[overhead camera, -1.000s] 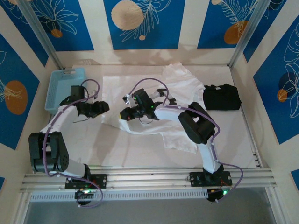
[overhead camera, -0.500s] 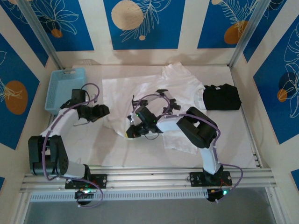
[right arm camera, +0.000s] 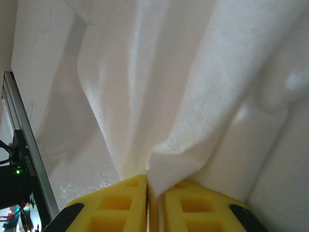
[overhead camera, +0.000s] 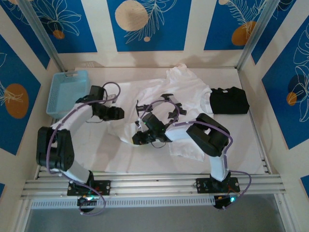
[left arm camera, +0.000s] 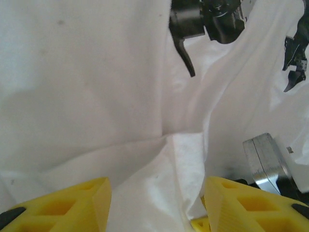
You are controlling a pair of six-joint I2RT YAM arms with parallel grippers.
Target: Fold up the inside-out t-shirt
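Note:
The white inside-out t-shirt (overhead camera: 188, 89) lies crumpled across the middle of the table, its body reaching toward the back right. My right gripper (overhead camera: 136, 139) sits low at the shirt's near-left edge. In the right wrist view it (right arm camera: 154, 181) is shut on a pinched fold of the t-shirt (right arm camera: 159, 87), which fans upward from the yellow fingers. My left gripper (overhead camera: 119, 113) is at the shirt's left edge. In the left wrist view it (left arm camera: 157, 193) stands open, with a loose fold of t-shirt (left arm camera: 96, 87) lying between the widely spaced fingers.
A blue basket (overhead camera: 66, 91) stands at the back left. A black folded garment (overhead camera: 229, 100) lies at the right, beside the shirt. The right arm's wrist (left arm camera: 207, 19) shows just beyond the left gripper. The table's near metal rail (right arm camera: 24, 145) runs well away from the right gripper.
The left gripper has moved right, onto the shirt's left edge. The right gripper has pulled its fold toward the near side, dragging the cloth with it.

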